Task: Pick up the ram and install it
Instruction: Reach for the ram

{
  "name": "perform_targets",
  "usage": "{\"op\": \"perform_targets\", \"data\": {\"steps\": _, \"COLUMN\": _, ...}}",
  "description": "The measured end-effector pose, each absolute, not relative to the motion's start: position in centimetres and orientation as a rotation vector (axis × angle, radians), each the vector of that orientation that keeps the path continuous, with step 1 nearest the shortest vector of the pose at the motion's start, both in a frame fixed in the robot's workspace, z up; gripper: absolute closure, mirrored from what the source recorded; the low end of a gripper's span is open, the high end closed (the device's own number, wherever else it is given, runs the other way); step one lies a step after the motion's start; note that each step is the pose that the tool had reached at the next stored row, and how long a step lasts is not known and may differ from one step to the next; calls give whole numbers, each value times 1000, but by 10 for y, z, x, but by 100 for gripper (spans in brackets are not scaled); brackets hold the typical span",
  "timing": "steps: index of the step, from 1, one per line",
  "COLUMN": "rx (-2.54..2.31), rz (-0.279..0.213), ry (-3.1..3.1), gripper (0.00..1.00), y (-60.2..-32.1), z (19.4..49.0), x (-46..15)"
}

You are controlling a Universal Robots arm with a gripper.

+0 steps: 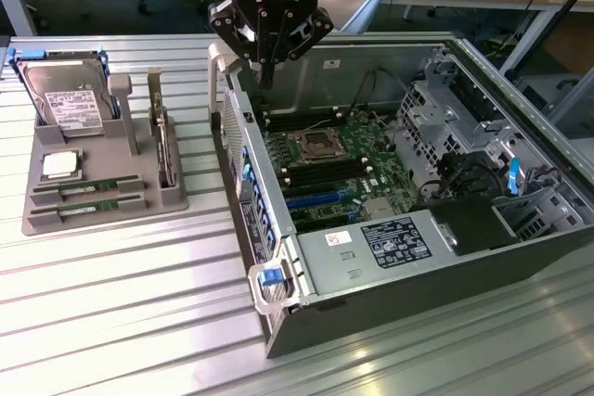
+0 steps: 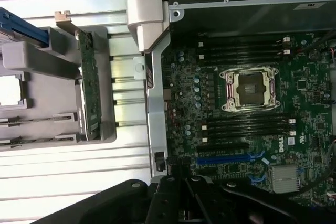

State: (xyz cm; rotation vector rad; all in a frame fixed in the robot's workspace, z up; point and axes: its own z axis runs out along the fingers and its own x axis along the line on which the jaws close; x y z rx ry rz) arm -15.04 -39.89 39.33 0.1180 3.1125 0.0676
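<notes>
Two green ram sticks (image 1: 89, 186) (image 1: 90, 203) lie in the front slots of the grey tray (image 1: 37, 169) at the exterior view's left. In the wrist view they appear as thin strips (image 2: 42, 120) (image 2: 39, 140) in the tray (image 2: 31, 61). My gripper (image 1: 266, 76) hangs shut and holds nothing, above the rear left wall of the open computer case (image 1: 371, 312), well to the right of the tray. Its black fingers (image 2: 167, 203) are over the motherboard's edge. The black memory slots (image 2: 247, 124) (image 2: 244, 48) flank the CPU socket (image 2: 252, 88).
The tray also holds a silver hard drive (image 1: 65, 99), a square CPU chip (image 1: 59, 165) and an upright green card (image 1: 163, 141). Inside the case are a power supply (image 1: 380, 243), drive cages (image 1: 445, 118) and cables. The ribbed metal table (image 1: 121, 312) spreads around both.
</notes>
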Motion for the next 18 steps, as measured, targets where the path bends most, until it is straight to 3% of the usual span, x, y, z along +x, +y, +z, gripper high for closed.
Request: {"op": "perform_targets", "data": {"steps": 18, "rx": 118, "rz": 68, "ry": 3112, "gripper": 89, "y": -399, "z": 393, "x": -180}}
